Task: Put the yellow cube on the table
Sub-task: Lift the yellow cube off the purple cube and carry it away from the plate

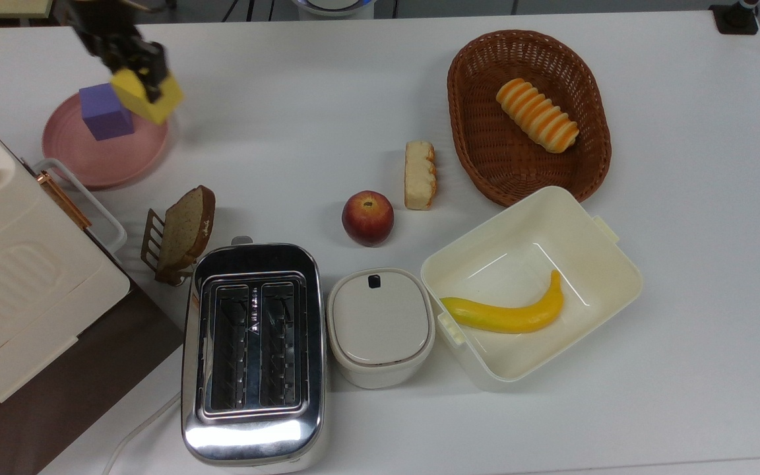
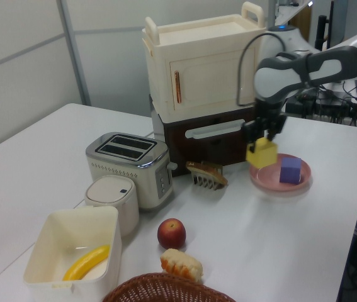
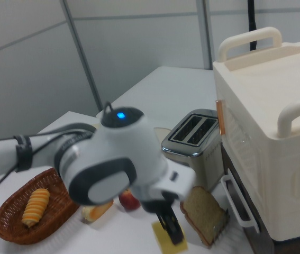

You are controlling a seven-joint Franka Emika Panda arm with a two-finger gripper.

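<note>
The gripper, jaws clamped on the yellow cube, is holding it aloft at the pink plate rim, beside the purple cube; lowering onto the table and release are remaining.

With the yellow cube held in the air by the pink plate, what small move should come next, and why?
Probably carry it a little further toward the top view's right, then lower it. The gripper holds the yellow cube tilted in the air, over the pink plate's rim, with the purple cube beside it. Bare table lies just past the rim.
</note>
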